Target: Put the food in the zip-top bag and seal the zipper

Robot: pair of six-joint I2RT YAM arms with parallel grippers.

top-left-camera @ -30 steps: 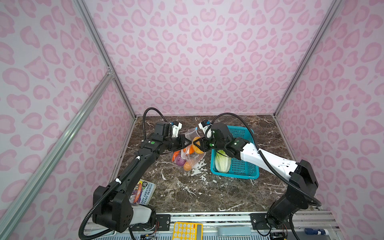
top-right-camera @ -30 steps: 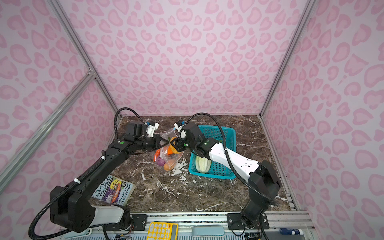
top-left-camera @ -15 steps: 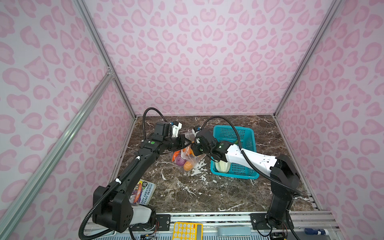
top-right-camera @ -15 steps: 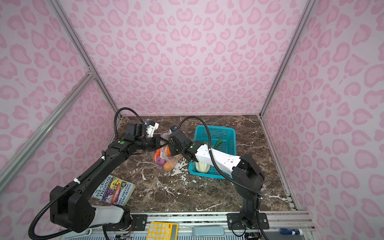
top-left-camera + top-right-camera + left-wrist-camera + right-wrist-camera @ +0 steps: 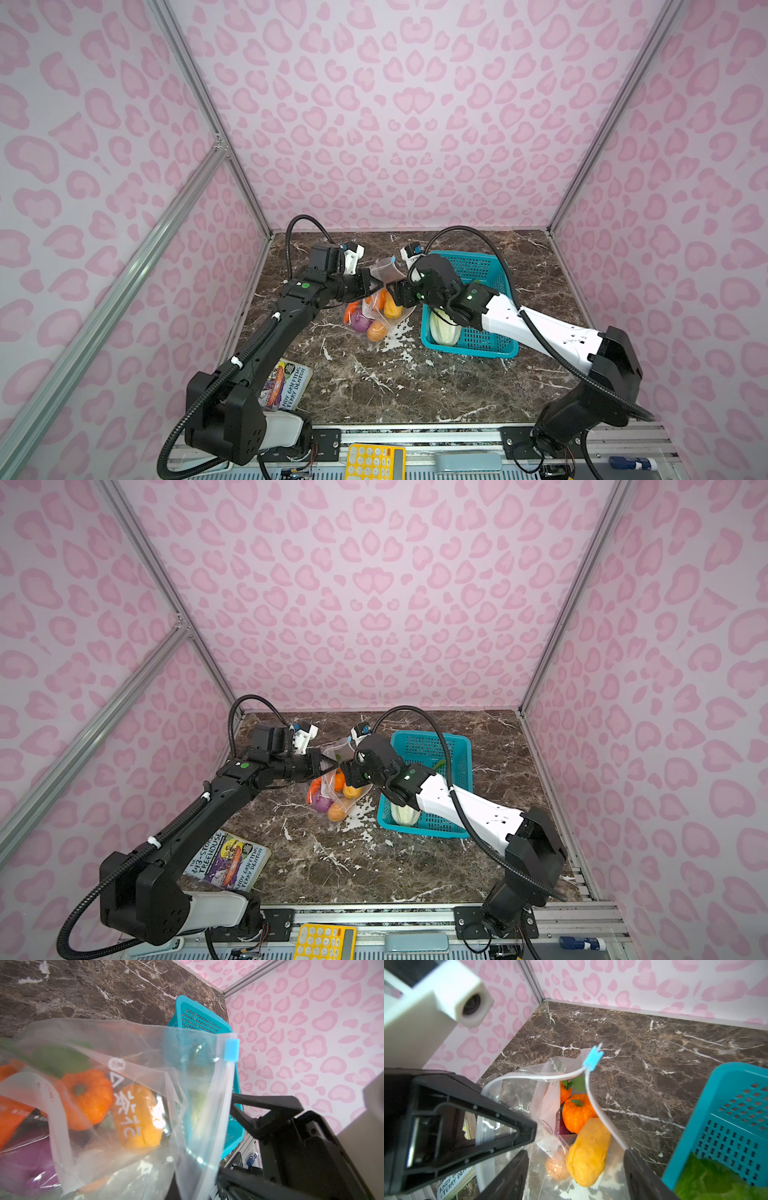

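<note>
The clear zip-top bag (image 5: 376,307) hangs open over the marble floor, and my left gripper (image 5: 370,282) is shut on its rim. The zipper's blue slider (image 5: 592,1057) sits at the far end of the mouth. In the bag lie an orange pumpkin (image 5: 576,1113), a yellow piece (image 5: 588,1151), a tan piece (image 5: 557,1165), a purple onion (image 5: 361,324) and a carrot (image 5: 351,309). My right gripper (image 5: 575,1178) stands open over the mouth with nothing in it. The green-white cabbage (image 5: 442,328) lies in the teal basket (image 5: 469,345).
The basket stands right of the bag, close under my right arm. A paperback book (image 5: 286,384) lies at the front left by the left arm's base. A yellow calculator (image 5: 374,461) sits on the front rail. Pink patterned walls close in three sides.
My right gripper moved left over the bag's mouth and opened its jaws; the yellow piece now lies inside the bag. The left gripper has kept its hold and place.
</note>
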